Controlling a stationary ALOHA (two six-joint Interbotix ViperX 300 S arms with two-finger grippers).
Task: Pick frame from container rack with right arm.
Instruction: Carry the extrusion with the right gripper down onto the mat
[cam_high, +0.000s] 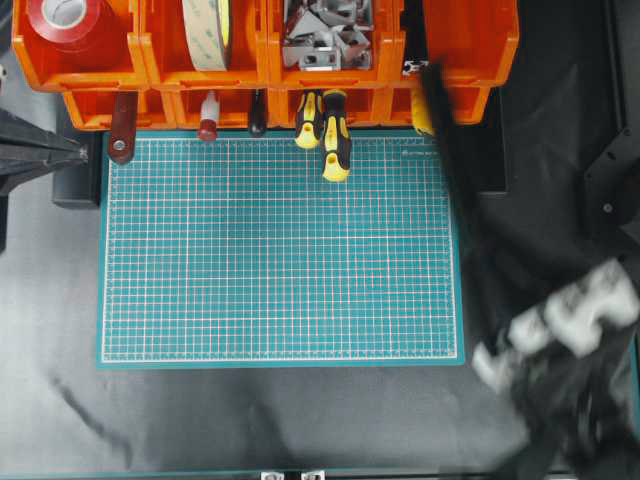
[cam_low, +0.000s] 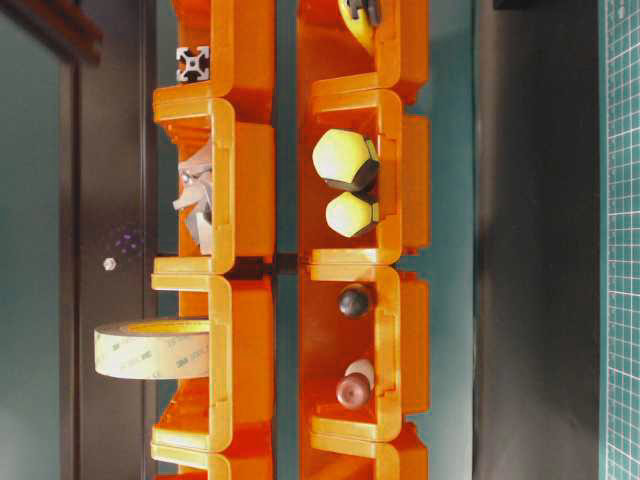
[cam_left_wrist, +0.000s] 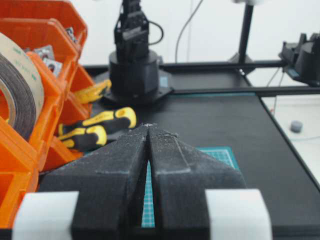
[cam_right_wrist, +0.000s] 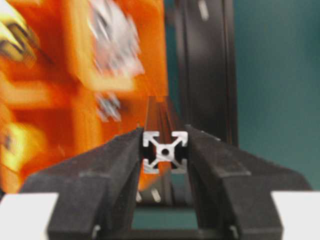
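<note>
Right gripper (cam_right_wrist: 164, 150) clamped on square end of frame (cam_right_wrist: 164, 151); frame long axis runs from gripper toward rack (cam_high: 300, 60), far end at rack's upper right bin. Left gripper (cam_left_wrist: 148, 131) closed, empty, beside rack's left end.

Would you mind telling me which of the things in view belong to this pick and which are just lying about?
Part of the job:
- frame, clamped at its end
- right gripper
- container rack

Just lying about:
- yellow-handled screwdrivers
- tape roll
- red tape
- metal brackets
- green mat
- left gripper, closed and idle
</note>
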